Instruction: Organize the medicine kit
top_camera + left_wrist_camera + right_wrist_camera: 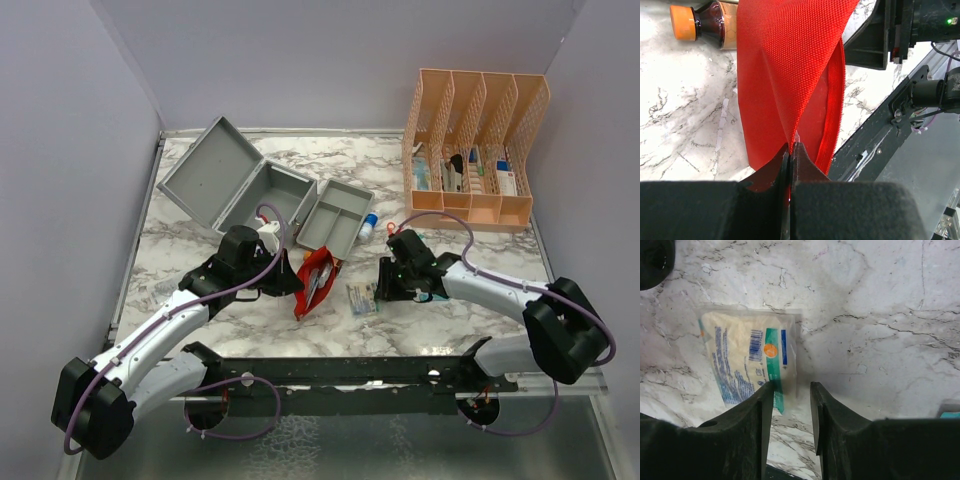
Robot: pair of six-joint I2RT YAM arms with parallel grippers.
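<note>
Red pouch (790,75) fabric is hanging pinched in the left end effector (791,150) in front of the open medicine kit (250,195) on the worktop (880,300), while the spread right end effector (791,390) is hovering at the edge of a sachet (747,357), probably needing to centre and close.

Matt grey medicine kit (205,165), woven cloth pouch (790,65), glossy plastic packet (750,360)
</note>
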